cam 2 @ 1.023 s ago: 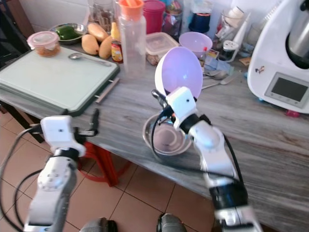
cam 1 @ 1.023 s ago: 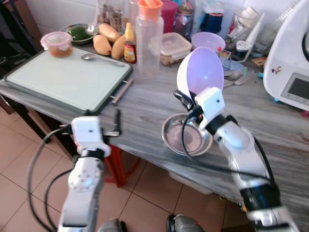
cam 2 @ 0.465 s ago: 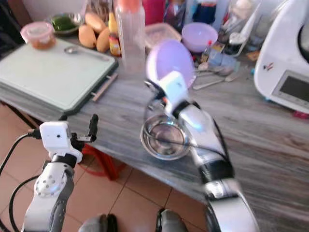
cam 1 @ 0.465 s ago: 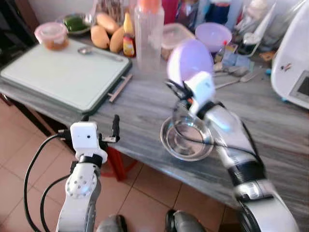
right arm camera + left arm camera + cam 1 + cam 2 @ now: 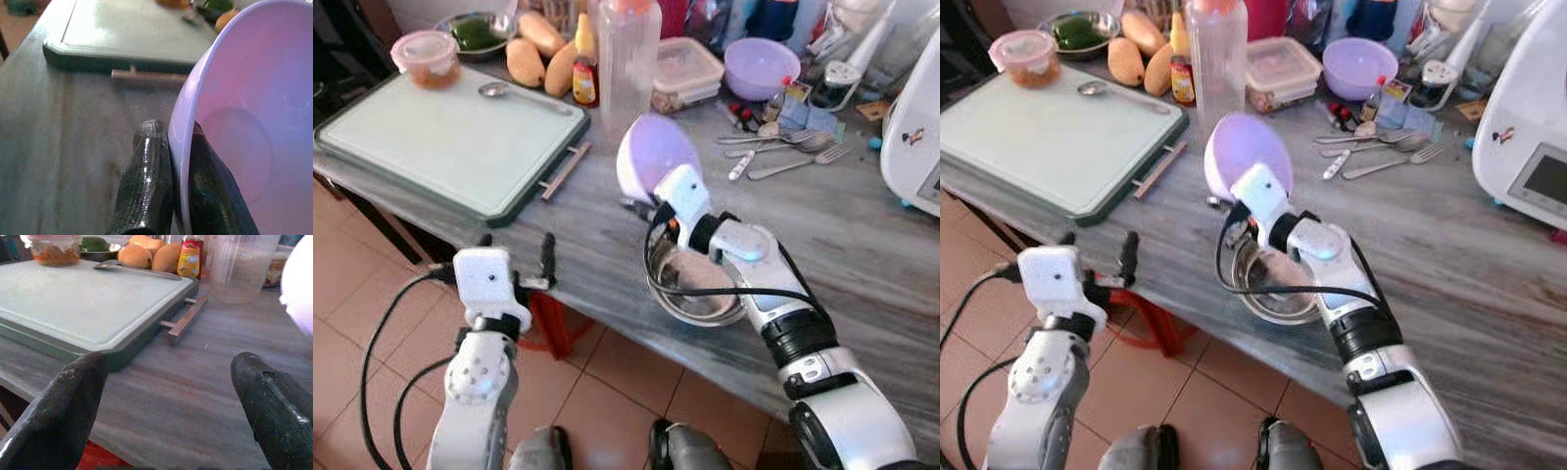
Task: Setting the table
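A lilac plastic bowl [image 5: 651, 157] hangs tilted above the grey wooden table [image 5: 862, 245], pinched by its rim in my right gripper [image 5: 646, 208], which is shut on it. In the right wrist view the two black fingers [image 5: 149, 186] clamp the bowl's rim [image 5: 183, 147]. Just right of and below the gripper, a steel bowl [image 5: 695, 289] sits near the table's front edge. My left gripper [image 5: 516, 258] is open at the front edge, left of both bowls, holding nothing; its fingertips [image 5: 73, 396] frame the bare tabletop.
A large green cutting board [image 5: 450, 137] with a spoon [image 5: 509, 93] lies at the left. A tall clear bottle [image 5: 628, 59], mangoes [image 5: 524, 61], a lidded container [image 5: 687, 69], a second lilac bowl [image 5: 762, 67], cutlery [image 5: 783, 157] and a white appliance [image 5: 915, 137] crowd the back.
My right gripper has carried the lilac bowl lower and leftwards. The camera has shifted too. The left gripper has stayed at the table edge.
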Tool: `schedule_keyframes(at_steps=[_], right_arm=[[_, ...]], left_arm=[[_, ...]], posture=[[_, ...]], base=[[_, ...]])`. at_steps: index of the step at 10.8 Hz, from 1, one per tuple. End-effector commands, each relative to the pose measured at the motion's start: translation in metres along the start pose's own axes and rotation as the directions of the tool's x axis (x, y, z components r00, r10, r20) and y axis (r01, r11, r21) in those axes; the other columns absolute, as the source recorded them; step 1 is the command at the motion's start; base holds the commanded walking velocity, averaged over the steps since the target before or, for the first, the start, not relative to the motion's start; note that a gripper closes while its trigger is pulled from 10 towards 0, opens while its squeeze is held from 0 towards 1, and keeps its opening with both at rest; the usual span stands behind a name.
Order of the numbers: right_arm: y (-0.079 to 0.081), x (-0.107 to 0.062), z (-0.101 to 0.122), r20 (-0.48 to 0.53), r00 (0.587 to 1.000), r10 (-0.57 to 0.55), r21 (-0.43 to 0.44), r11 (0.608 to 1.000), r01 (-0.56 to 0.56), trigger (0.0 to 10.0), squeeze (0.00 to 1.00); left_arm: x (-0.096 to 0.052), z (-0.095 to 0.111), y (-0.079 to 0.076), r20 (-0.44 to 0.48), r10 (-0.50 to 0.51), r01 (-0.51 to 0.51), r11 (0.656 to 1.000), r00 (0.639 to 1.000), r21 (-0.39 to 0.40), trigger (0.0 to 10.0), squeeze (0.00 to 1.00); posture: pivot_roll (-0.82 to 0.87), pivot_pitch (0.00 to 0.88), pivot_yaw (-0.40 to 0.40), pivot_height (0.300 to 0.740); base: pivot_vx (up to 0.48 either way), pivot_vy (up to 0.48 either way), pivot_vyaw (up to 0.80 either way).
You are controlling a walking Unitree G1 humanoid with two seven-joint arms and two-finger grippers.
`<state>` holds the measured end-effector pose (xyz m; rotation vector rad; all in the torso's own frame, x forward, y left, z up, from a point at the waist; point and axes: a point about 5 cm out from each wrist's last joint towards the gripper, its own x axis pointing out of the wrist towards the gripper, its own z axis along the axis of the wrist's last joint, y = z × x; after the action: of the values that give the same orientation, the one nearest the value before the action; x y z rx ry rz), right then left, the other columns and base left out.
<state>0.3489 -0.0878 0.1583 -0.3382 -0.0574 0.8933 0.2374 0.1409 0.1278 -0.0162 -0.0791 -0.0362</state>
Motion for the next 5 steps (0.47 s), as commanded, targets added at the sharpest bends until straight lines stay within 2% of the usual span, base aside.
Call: schedule_keyframes(at_steps=[1,3,5], right_arm=[[0.002,-0.003,-0.002,-0.024,0.999,0.042,-0.015,0.999,-0.042,10.0,0.0],[0.006,-0.01,-0.006,-0.065,0.994,0.088,-0.049,0.995,-0.091,10.0,0.0],[0.002,-0.015,-0.008,-0.088,0.991,0.103,-0.051,0.993,-0.107,10.0,0.0]], left_arm=[[0.0,0.002,0.0,0.0,-0.006,0.006,1.0,1.0,0.005,10.0,0.0],[0.002,0.0,-0.002,-0.018,-0.022,0.022,1.0,1.0,-0.009,10.0,0.0],[0.003,-0.001,-0.005,-0.021,-0.033,0.033,0.999,0.999,-0.012,10.0,0.0]], posture=[[0.04,0.187,-0.023,0.74],[0.03,0.184,-0.018,0.74],[0.02,0.181,-0.017,0.74]], base=[[0.0,0.0,0.0],[0.0,0.0,0.0],[0.0,0.0,0.0]])
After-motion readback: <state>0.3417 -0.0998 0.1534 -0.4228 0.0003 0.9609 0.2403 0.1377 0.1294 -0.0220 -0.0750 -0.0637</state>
